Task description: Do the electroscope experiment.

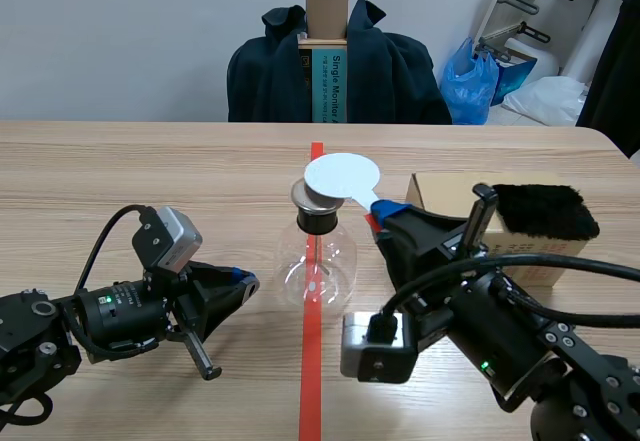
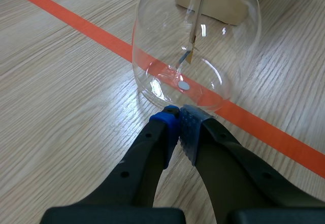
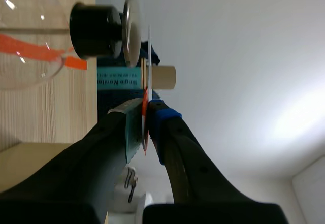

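- The clear round glass electroscope flask, with a black stopper and a grey metal top plate, stands mid-way across the wooden surface.
- Your right jaws are clamped on a flat white round disc, held just beside that plate. I cannot tell whether they touch.
- Your left jaws are together, tips at the flask's base.
- The step looks like presenting the disc. Next, ease it onto the plate without tipping the flask.

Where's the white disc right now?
In the scene view, the white disc is mid-table, held in the right tool, right over the metal cap of the flask.
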{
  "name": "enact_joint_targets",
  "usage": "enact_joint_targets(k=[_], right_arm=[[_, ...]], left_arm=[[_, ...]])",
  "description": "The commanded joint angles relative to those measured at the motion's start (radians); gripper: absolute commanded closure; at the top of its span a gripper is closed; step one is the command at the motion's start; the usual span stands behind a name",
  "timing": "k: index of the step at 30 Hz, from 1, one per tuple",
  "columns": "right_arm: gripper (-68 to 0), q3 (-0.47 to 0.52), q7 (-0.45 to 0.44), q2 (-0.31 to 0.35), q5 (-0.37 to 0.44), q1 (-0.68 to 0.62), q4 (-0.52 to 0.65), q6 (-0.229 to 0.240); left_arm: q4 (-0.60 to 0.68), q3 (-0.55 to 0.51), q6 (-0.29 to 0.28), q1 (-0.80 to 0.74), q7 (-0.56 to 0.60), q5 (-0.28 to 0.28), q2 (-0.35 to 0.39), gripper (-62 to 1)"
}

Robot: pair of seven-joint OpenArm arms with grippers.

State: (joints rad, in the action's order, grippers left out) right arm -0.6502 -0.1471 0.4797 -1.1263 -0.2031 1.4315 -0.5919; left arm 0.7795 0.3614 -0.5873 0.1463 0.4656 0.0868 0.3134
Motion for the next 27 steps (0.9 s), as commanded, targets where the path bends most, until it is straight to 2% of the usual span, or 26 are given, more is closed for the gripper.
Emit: enact_joint_targets(k=[1, 8, 14, 20, 27], right_arm=[[-0.7, 0.01, 0.032, 0.011, 0.004, 0.012, 0.018, -0.018], [-0.7, 0.01, 0.189, 0.011, 0.004, 0.012, 0.018, -0.018], [-0.7, 0.01, 0.258, 0.011, 0.004, 0.012, 0.018, -0.018], [-0.7, 0.01, 0.257, 0.011, 0.004, 0.012, 0.018, -0.018], [-0.7, 0.01, 0.144, 0.011, 0.003, 0.012, 0.018, -0.018]], left_arm=[[0.019, -0.001, -0.001, 0.003, 0.017, -0.007, 0.0, -2.8], [0.019, -0.001, -0.001, 0.003, 0.017, -0.007, 0.0, -2.8], [0.019, -0.001, -0.001, 0.003, 0.017, -0.007, 0.0, -2.8], [0.019, -0.001, -0.001, 0.003, 0.017, -0.007, 0.0, -2.8], [0.019, -0.001, -0.001, 0.003, 0.017, -0.007, 0.0, -2.8]])
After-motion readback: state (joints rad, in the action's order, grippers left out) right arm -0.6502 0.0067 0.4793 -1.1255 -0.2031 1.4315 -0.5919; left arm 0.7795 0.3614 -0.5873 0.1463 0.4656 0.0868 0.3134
